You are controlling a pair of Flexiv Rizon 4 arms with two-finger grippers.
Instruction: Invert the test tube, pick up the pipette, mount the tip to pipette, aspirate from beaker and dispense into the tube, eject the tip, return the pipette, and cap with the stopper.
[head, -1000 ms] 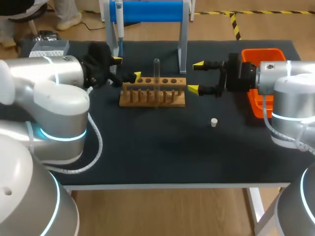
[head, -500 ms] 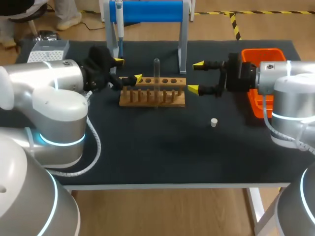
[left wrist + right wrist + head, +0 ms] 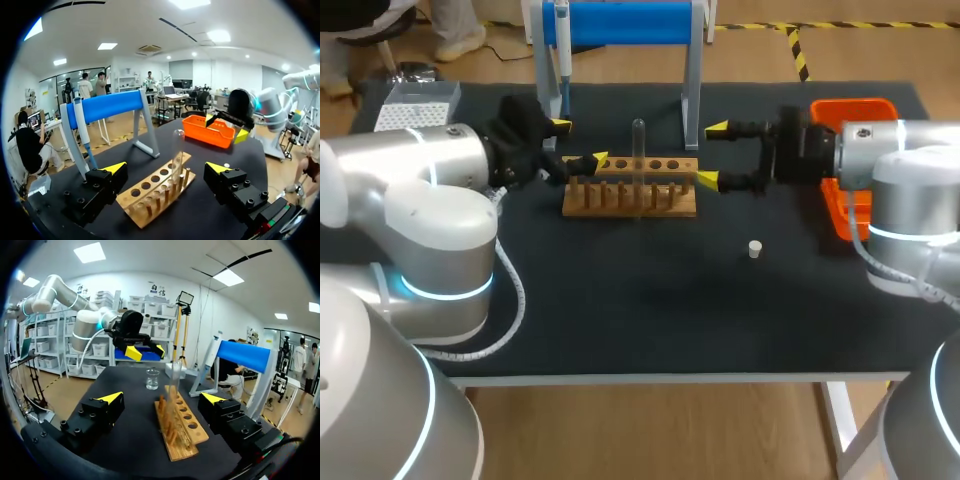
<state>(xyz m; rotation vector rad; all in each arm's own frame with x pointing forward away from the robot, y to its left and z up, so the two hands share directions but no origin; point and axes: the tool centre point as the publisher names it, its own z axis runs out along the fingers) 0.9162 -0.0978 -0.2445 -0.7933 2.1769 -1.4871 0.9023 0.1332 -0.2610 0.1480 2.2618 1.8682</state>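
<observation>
- Since a second ago my right pincer (image 3: 712, 154) has slid closer to the rack's (image 3: 630, 195) end, fingers spread, holding nothing.
- Nearest me, the white stopper (image 3: 754, 248) lies well apart from the rack.
- The test tube (image 3: 638, 150) stands in the rack, rounded end up, between both pincers.
- My left pincer (image 3: 580, 141) is spread at the rack's other end.
- The pipette (image 3: 561, 40) hangs on the blue stand (image 3: 620, 20) behind.

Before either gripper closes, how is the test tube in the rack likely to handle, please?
The test tube looks like clear glass, so probably fragile and slippery. Slim and hollow, it is likely light. Standing rounded end up in the wooden rack, it might tilt under a sideways nudge.
</observation>
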